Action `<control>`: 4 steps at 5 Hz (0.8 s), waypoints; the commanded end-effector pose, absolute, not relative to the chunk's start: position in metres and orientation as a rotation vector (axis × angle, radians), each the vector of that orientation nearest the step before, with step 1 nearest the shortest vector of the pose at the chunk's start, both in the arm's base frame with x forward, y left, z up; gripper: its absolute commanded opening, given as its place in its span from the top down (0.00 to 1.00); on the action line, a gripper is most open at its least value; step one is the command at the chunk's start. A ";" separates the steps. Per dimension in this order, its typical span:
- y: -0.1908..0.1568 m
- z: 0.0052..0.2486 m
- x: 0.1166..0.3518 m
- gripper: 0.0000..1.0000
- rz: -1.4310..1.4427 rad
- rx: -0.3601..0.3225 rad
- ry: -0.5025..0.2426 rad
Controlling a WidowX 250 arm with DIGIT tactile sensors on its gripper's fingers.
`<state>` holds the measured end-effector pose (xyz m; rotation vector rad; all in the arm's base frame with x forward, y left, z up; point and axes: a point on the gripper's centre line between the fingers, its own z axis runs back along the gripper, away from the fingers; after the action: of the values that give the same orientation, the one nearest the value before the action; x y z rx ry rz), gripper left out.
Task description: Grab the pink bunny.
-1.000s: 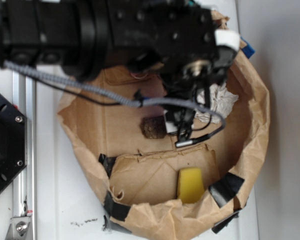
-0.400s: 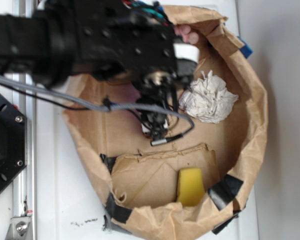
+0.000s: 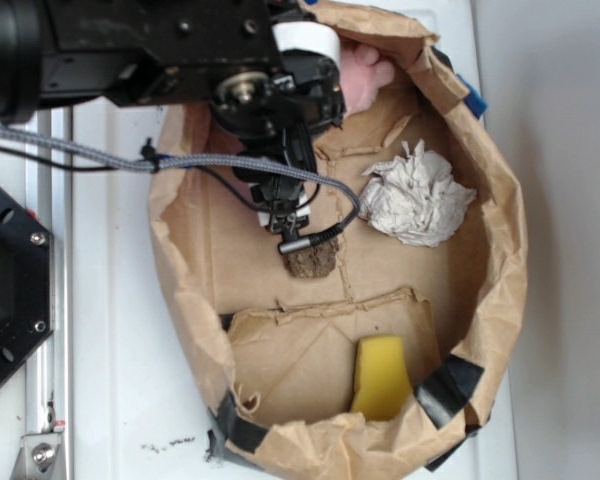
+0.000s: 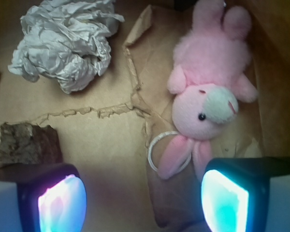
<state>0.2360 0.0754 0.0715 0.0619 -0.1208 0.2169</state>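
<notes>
Arm and hand [image 3: 290, 215] have swung from the right side of the paper bag [image 3: 500, 290] toward upper centre of the exterior frame, uncovering the crumpled paper ball [image 3: 415, 195] and closing on the pink bunny [image 4: 208, 92], which in that view peeks out at the upper rim of the bag. Still, the approach is not yet lined up. In the wrist view its fingers [image 4: 60, 203] stand apart, empty. The bunny lies at centre right, long axis near vertical in frame, feet toward the top, ears and white loop [image 4: 159, 150] toward the bottom, just above the right finger. A brown chunk [image 4: 24, 142] sits at left.
</notes>
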 end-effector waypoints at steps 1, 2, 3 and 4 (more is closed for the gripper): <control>0.098 0.077 0.230 0.00 0.308 0.108 -0.186; 0.101 0.077 0.233 0.00 0.338 0.124 -0.196; 0.111 0.080 0.243 0.00 0.369 0.133 -0.212; 0.122 0.080 0.262 0.00 0.400 0.144 -0.221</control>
<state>0.2602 0.1067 0.0671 0.1268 -0.1697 0.3508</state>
